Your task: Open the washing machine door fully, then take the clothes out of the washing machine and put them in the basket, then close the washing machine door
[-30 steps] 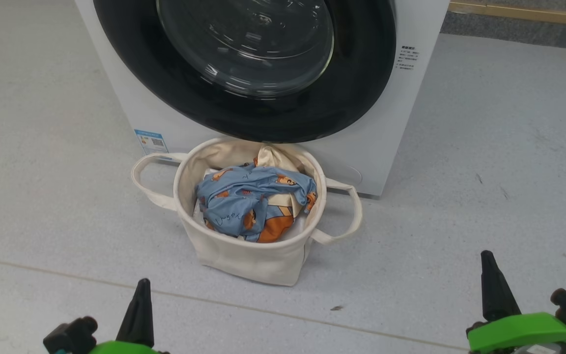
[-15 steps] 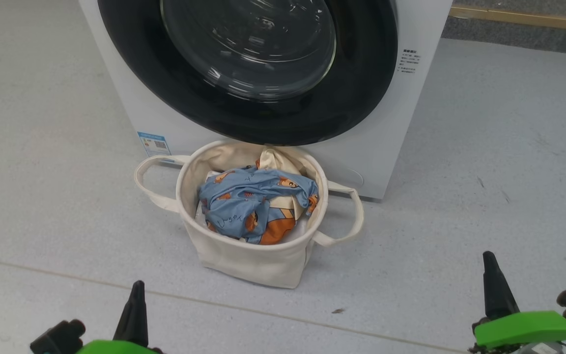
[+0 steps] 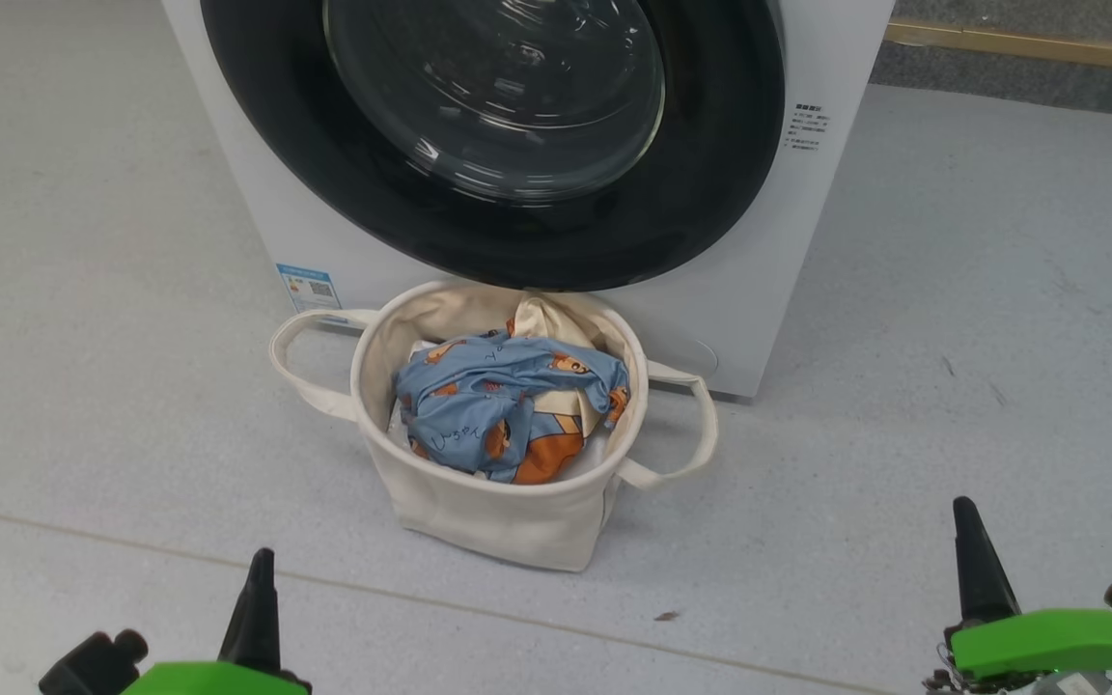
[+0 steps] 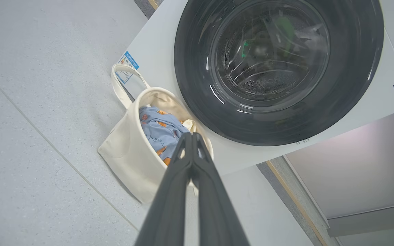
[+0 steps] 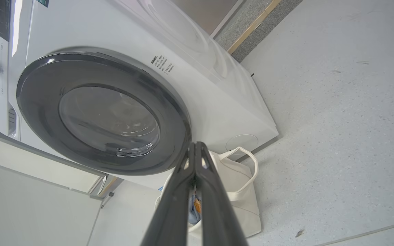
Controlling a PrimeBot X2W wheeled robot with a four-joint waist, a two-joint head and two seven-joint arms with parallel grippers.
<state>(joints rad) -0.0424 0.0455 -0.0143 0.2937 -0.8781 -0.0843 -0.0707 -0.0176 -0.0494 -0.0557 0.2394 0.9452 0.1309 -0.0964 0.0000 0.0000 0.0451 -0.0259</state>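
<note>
**Bare Floor, 1 Seam, 1 Strip of Trim**

We see a pale grey speckled floor (image 3: pixel 952 290) spreading across the head view; 1 thin seam (image 3: pixel 421 594) crosses it from the left edge down toward the lower right; just on the far side of that seam lies 1 small dark speck (image 3: pixel 667 615), which we also find low in the right wrist view; 2 faint dark scuffs (image 3: pixel 942 365) mark the floor further right; at the top right corner a yellow wooden strip (image 3: pixel 1029 43) runs along a darker, rougher grey band (image 3: pixel 1000 75); in the left wrist view we make out a pale smooth panel (image 4: pixel 354 171) past that band, though we cannot tell what it is.
</note>
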